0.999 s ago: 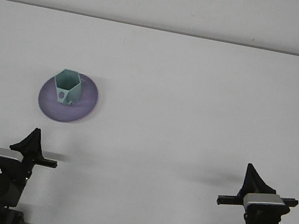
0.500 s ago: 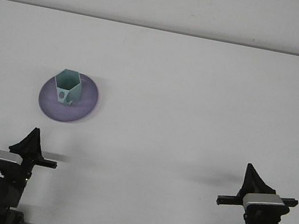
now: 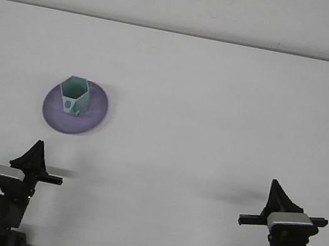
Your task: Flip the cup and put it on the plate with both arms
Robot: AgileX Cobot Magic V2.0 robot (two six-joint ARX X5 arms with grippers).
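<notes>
Looking done: teal hexagonal plastic cup (image 3: 73,95) sits mouth-up on the round purple plate (image 3: 91,116); finger state unclear, so just stay parked.

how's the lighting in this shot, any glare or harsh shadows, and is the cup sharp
Front view: even, soft light, no glare on the white table. Faint shadows lie beside each pincer, left and right, and right of the purple plate. The teal cup is small but reasonably sharp.
</notes>
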